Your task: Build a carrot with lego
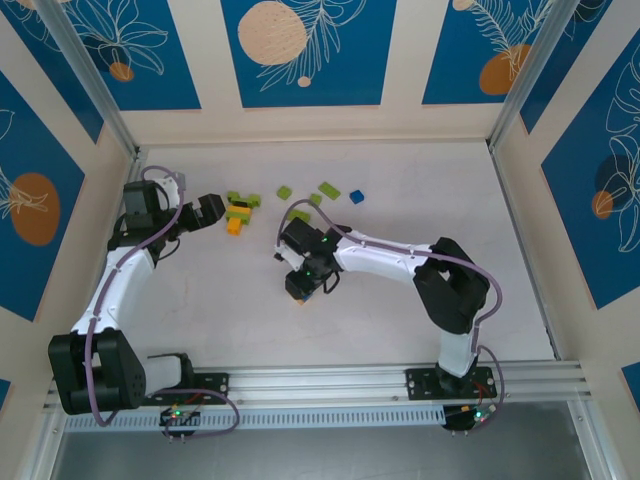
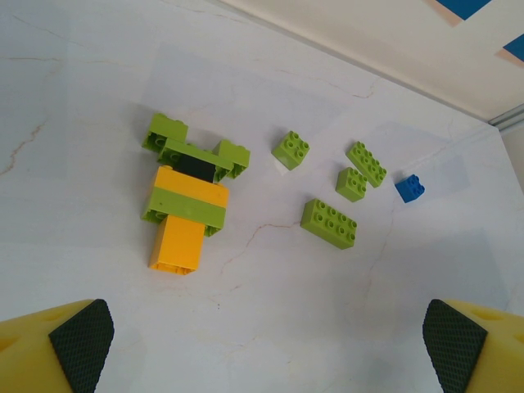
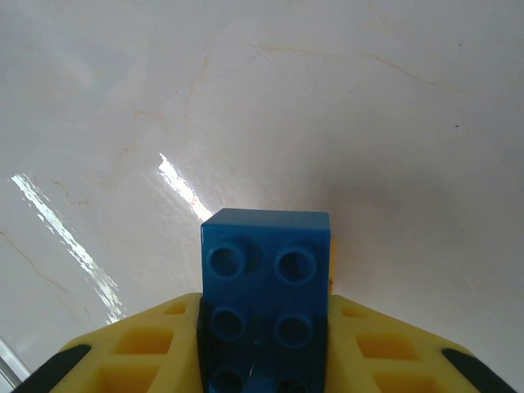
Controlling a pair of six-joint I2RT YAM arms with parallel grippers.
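- the blue brick [image 3: 266,278] ran off the bottom edge.
- an orange sliver [image 3: 332,266] behind it was mostly hidden.
- the black brick [image 2: 196,168] lay largely under lime green bricks [image 2: 190,152].
- the fingers [image 2: 80,336] of the left gripper [image 2: 262,340] were cut off at the bottom corners.

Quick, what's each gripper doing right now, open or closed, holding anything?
Left gripper: open, holding nothing.
Right gripper: closed on a blue brick.

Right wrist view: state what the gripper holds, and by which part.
The right gripper holds a blue brick, clamped across its sides at the near end; far studs stick out.
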